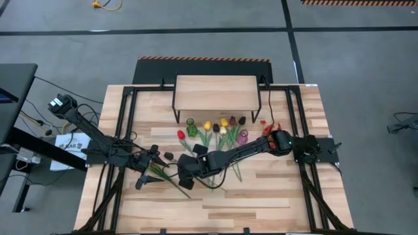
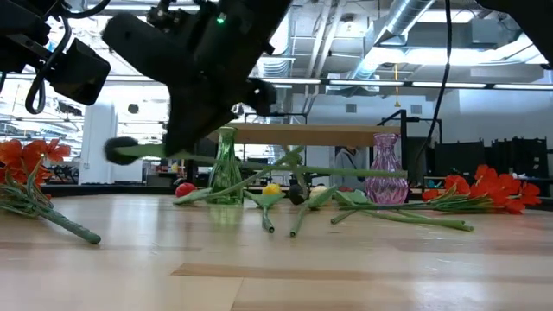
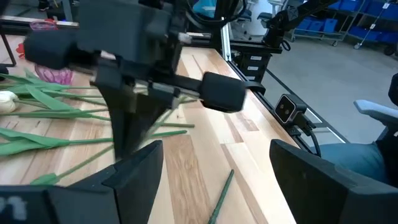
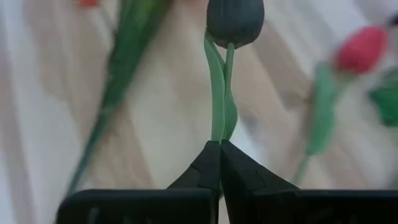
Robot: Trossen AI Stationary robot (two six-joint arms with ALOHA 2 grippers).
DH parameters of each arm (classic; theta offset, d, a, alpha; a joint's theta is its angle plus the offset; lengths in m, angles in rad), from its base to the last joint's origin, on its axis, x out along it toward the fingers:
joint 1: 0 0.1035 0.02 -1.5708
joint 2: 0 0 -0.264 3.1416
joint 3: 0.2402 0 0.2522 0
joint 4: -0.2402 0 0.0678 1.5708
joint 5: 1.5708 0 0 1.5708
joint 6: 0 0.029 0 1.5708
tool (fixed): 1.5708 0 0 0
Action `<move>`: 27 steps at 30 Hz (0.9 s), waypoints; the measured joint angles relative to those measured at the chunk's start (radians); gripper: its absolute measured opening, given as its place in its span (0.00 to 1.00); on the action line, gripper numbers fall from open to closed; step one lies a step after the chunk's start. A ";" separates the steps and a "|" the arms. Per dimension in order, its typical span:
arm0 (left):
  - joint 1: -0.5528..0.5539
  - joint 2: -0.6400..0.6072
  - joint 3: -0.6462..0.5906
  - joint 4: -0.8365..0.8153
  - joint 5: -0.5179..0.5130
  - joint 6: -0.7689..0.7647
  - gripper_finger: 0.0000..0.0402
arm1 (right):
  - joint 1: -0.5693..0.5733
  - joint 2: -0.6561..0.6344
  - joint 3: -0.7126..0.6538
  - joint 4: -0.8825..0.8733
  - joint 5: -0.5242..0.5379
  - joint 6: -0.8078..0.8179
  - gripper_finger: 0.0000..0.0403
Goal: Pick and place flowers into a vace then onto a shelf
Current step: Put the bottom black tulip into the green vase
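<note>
At the lower left of the overhead frame my left pincer (image 1: 145,175) is hovering with its fingers spread apart, gripping nothing, beside a red-orange spray (image 1: 157,171) lying on the surface (image 1: 261,202). Just right of it, near centre, my right pincer (image 4: 220,144) is clamping together on the green stem of a dark tulip (image 4: 234,18). The other flowers (image 1: 219,127) are lying above, below the shelf (image 1: 215,93) at upper centre.

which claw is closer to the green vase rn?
Right. The right claw is shut on a black tulip stem on the near side of the green vase. The left claw sits open farther out to the vase's left.
</note>
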 joint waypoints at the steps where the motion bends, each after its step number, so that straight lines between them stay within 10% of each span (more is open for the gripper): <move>1: 0.000 0.000 0.000 0.000 0.000 0.000 0.71 | 0.000 0.000 0.009 -0.030 0.025 0.009 0.00; 27: 0.000 0.000 0.000 -0.005 0.001 -0.009 0.71 | 0.143 -0.051 0.307 -0.441 0.383 0.108 0.00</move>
